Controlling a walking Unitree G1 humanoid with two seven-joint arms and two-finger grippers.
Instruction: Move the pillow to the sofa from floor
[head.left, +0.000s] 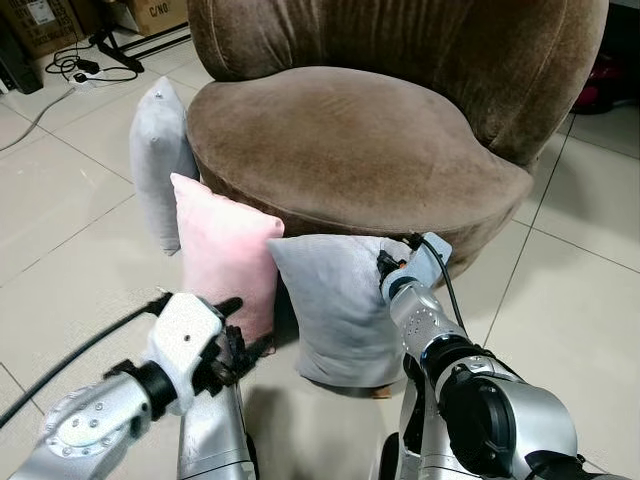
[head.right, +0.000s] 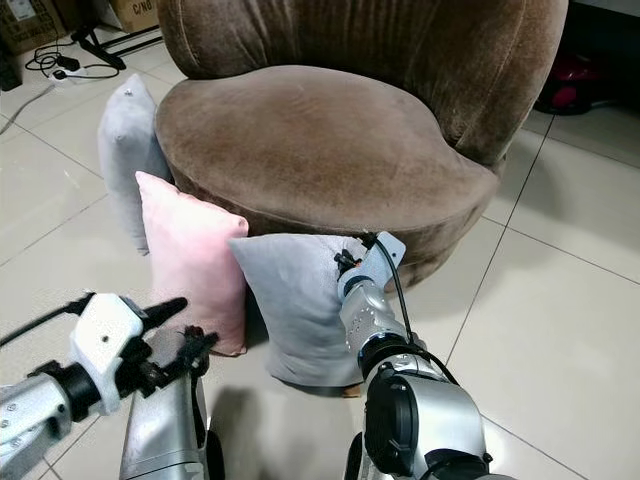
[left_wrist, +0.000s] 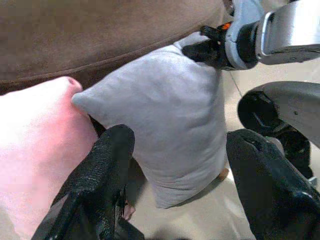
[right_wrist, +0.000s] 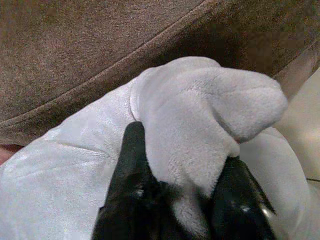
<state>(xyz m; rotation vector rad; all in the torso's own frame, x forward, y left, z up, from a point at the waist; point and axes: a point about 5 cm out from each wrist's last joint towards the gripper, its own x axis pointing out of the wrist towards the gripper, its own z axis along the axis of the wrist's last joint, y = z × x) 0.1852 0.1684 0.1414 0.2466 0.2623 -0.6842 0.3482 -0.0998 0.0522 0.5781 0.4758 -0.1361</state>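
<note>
The right wrist view shows the right gripper (right_wrist: 182, 200) pinching a bunched corner of the grey pillow (head.left: 335, 305) between its fingers. That pillow stands on the floor (head.left: 570, 290), leaning against the near edge of the brown sofa (head.left: 360, 150). The left gripper (left_wrist: 177, 180) hovers spread open near its left side. Three pillows in all: two grey (the second grey pillow (head.left: 155, 160) at far left), one pink pillow (head.left: 225, 250).

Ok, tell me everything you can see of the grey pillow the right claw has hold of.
The grey pillow is square, soft and plush, like velvet. It stands upright on the tiled floor, leaning against the brown sofa front. Its left edge touches the pink pillow. The right claw is shut on its bunched upper right corner. The left claw, open, hovers before it without touching.
</note>
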